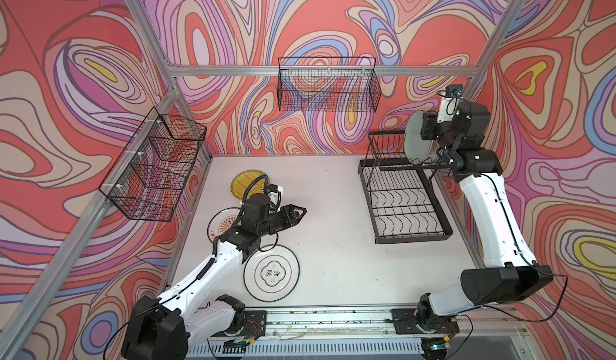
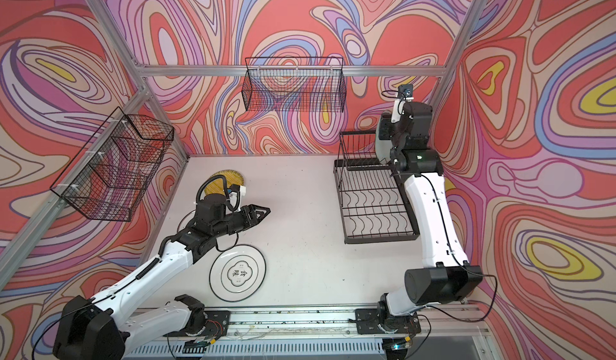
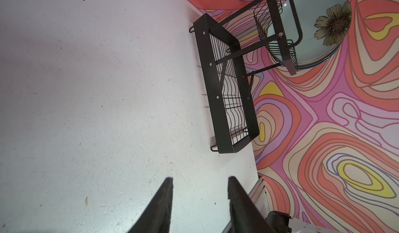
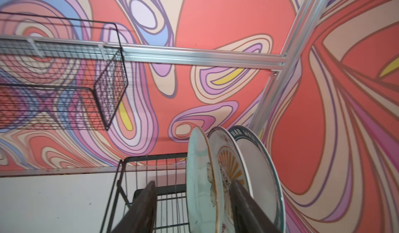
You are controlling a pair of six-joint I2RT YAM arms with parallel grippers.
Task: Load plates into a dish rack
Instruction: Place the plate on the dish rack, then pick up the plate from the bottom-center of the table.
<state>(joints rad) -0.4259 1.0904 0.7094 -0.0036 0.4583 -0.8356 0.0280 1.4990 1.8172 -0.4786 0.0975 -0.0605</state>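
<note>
Three plates stand on edge in the raised tier of the rack (image 1: 413, 236), a black frame of thin wire with wavy slotted rows in its lower tray. They are the glossy green plate (image 4: 198, 173) with a brown flower, the racked sunburst plate (image 4: 228, 162) touching it, and the lettered plate (image 4: 259, 167) with a dark rim, just beside that.

The right tool (image 4: 193, 182) is at that tier, its flat dark jaws wide apart on either side of the green and sunburst plates. One jaw stands clear of the green plate, and the tool grips nothing.

Three more round plates lie flat across the surface (image 1: 333, 208) from the rack: the ribbed yellow plate (image 1: 243, 181), the flat sunburst plate (image 1: 221, 223) partly under the left arm, and the character plate (image 1: 271, 273), white with black rings.

The left tool (image 3: 200, 179) hangs between them and the rack, jaws partly apart and empty.

The surface is matte white, scuffed and speckled. The walls carry coral, lilac and yellow swirls. Aluminium rails hold two black mesh baskets (image 1: 328, 86), one on the wall behind the rack.
</note>
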